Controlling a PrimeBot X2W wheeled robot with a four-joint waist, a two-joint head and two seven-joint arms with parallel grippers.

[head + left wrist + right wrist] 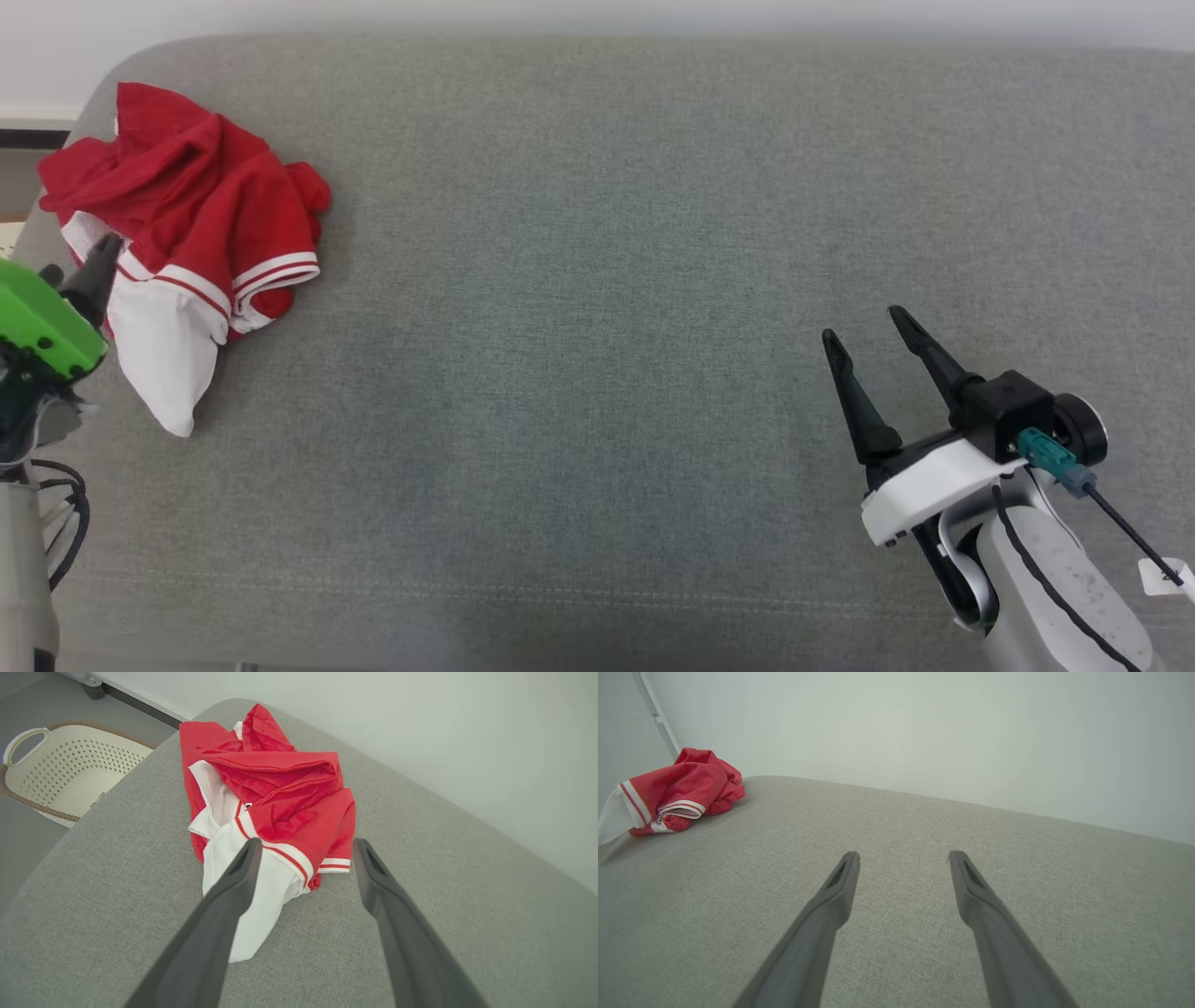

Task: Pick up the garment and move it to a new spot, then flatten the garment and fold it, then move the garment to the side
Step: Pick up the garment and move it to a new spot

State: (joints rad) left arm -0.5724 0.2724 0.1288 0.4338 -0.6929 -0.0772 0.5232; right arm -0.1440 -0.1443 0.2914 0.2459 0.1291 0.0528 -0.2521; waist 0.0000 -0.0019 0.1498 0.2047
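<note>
Crumpled red and white cloth garment (201, 201) in loose heap at far left corner of grey fabric-covered table (616, 280). Red cloth bunched in thick folds on top, one red edge at table's left rim. White section (168, 359) spills from under red toward near side, tapering to point, flat on surface. Red-and-white striped hem (275, 271) faces table's middle. Garment neither flattened nor folded.
</note>
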